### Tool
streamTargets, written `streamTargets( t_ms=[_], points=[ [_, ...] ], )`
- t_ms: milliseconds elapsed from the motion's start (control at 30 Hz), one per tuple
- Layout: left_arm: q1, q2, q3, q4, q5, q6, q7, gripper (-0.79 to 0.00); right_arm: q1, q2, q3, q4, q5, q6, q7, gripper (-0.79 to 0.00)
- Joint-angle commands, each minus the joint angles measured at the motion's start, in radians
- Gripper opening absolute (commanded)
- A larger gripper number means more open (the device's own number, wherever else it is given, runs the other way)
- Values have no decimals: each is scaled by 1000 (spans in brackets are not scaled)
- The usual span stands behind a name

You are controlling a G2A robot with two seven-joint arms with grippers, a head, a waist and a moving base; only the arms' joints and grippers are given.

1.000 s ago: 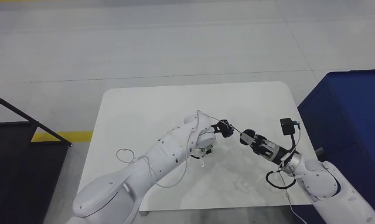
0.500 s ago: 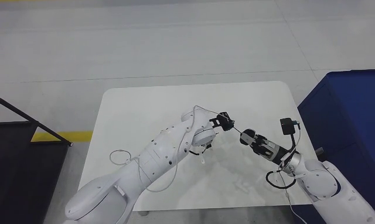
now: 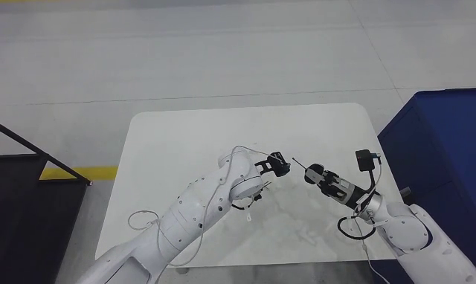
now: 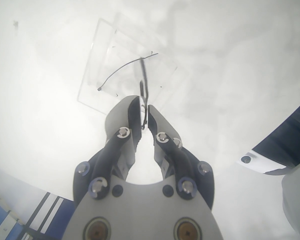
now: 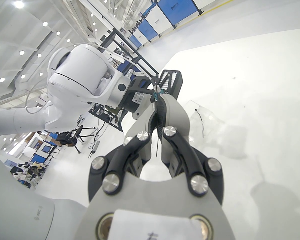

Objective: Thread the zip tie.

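My left gripper (image 3: 278,165) (image 4: 144,102) hangs above the middle of the white table (image 3: 186,150), slightly open and opening, with a thin black zip tie (image 4: 142,72) between its fingers that sticks out past its fingertips. Just to its right, my right gripper (image 3: 312,172) (image 5: 158,98) is shut on a black zip tie strip (image 5: 156,148) whose free end (image 3: 299,165) points toward the left gripper. In the top view a small gap separates the two. I cannot tell whether it is the same tie in both.
A clear flat tray (image 4: 95,51) (image 5: 210,116) lies on the table under the grippers with a loose black zip tie (image 4: 120,69) (image 5: 202,123) in it. A blue cabinet (image 3: 439,150) stands off the table's right edge.
The left gripper has drawn back to the left, away from the right gripper, widening the gap between the two. The right arm has stayed put.
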Motion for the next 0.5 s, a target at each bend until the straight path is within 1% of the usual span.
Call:
streamTargets(
  t_ms=[0, 33, 233, 467],
  points=[
    [-5, -3, 3, 10, 2, -1, 14, -372, 0, 0, 0, 0, 0, 0, 0, -785],
    [-8, -4, 3, 14, 3, -1, 21, -400, 0, 0, 0, 0, 0, 0, 0, -785],
    [-18, -11, 6, 26, -1, 5, 24, -413, 0, 0, 0, 0, 0, 0, 0, -785],
    [-26, -19, 15, 71, -20, -24, 26, -443, 0, 0, 0, 0, 0, 0, 0, -785]
  ],
)
